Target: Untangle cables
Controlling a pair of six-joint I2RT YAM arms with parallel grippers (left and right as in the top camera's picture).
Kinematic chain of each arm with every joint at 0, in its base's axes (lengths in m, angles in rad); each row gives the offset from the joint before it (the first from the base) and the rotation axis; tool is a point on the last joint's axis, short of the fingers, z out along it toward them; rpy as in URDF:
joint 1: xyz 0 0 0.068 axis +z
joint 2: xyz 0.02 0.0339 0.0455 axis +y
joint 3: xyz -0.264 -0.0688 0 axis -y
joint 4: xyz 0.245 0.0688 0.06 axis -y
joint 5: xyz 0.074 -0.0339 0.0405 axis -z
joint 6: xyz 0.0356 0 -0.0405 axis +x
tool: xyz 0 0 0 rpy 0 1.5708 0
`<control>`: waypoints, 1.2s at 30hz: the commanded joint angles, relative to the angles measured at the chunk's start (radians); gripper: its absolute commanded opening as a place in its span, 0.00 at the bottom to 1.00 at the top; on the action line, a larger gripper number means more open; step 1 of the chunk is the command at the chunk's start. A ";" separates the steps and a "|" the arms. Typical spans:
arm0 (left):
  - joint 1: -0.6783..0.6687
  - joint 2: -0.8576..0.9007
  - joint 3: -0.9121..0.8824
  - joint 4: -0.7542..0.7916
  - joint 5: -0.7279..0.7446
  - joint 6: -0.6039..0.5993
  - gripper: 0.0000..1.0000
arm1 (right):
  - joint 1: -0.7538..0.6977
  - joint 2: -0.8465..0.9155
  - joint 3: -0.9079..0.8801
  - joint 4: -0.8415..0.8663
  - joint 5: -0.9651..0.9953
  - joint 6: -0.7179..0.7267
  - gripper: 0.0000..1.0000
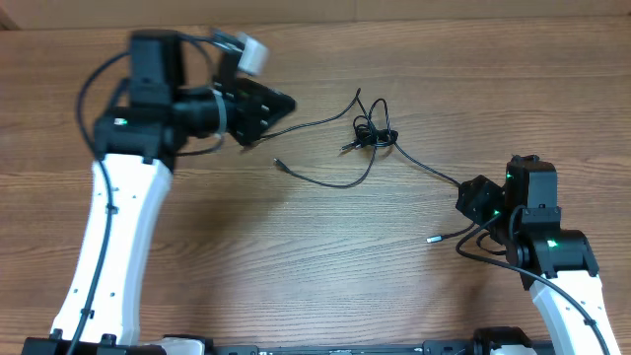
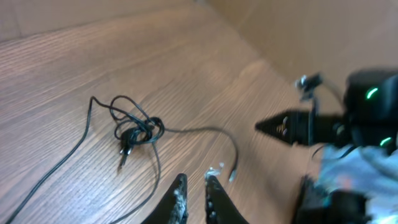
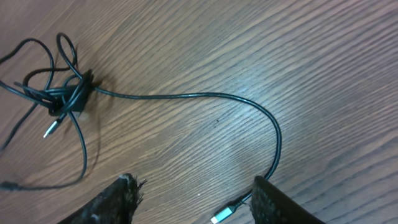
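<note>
Two thin black cables are knotted together (image 1: 375, 133) mid-table; the same tangle shows in the left wrist view (image 2: 137, 130) and the right wrist view (image 3: 65, 93). Loose strands trail left toward my left gripper (image 1: 289, 103) and right toward my right gripper (image 1: 471, 202). The left gripper (image 2: 196, 180) hovers above the wood, its fingers a narrow slit apart with nothing between them. The right gripper (image 3: 194, 183) stands half open over a cable end. A teal plug (image 3: 222, 216) lies just inside its right finger (image 3: 273, 202), and nothing grips it. A silvery plug (image 3: 50, 129) pokes out of the knot.
Another cable end (image 1: 279, 163) lies on the wood below the left gripper. The right arm (image 2: 354, 124) fills the right side of the left wrist view. A cardboard wall (image 2: 323, 31) borders the far table edge.
</note>
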 commanded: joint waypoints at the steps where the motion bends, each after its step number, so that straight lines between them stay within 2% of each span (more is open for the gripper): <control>1: -0.140 0.027 0.013 -0.012 -0.284 0.112 0.18 | -0.001 -0.003 0.007 0.005 -0.013 0.003 0.63; 3: -0.204 0.057 0.013 -0.010 -0.353 0.151 0.23 | -0.001 -0.003 0.007 0.005 -0.012 0.014 0.70; 4: -0.249 0.086 0.013 -0.005 -0.391 0.204 0.29 | -0.002 -0.003 0.007 0.004 -0.013 0.024 0.71; 6: -0.319 0.150 0.013 0.007 -0.454 0.314 0.40 | -0.002 -0.003 0.007 0.005 -0.011 0.044 0.84; 7: -0.338 0.174 0.013 0.016 -0.478 0.340 0.41 | -0.003 -0.003 0.007 0.005 -0.012 0.047 0.87; 8: -0.360 0.207 0.013 0.034 -0.512 0.359 0.42 | -0.003 -0.003 0.007 0.005 -0.012 0.056 0.95; 12: -0.413 0.343 0.013 0.145 -0.604 0.361 0.43 | -0.003 -0.003 0.007 0.005 -0.012 0.075 1.00; 23: -0.458 0.615 0.013 0.469 -0.608 0.362 0.45 | -0.003 -0.003 0.007 0.014 -0.012 0.093 1.00; 27: -0.459 0.639 0.013 0.510 -0.607 0.361 0.45 | -0.003 -0.003 0.007 0.020 -0.012 0.093 1.00; 33: -0.460 0.640 0.013 0.491 -0.607 0.360 0.45 | -0.003 -0.003 0.007 0.024 -0.012 0.093 1.00; 36: -0.460 0.640 0.011 0.473 -0.607 0.361 0.38 | -0.003 -0.003 0.007 0.024 -0.012 0.093 1.00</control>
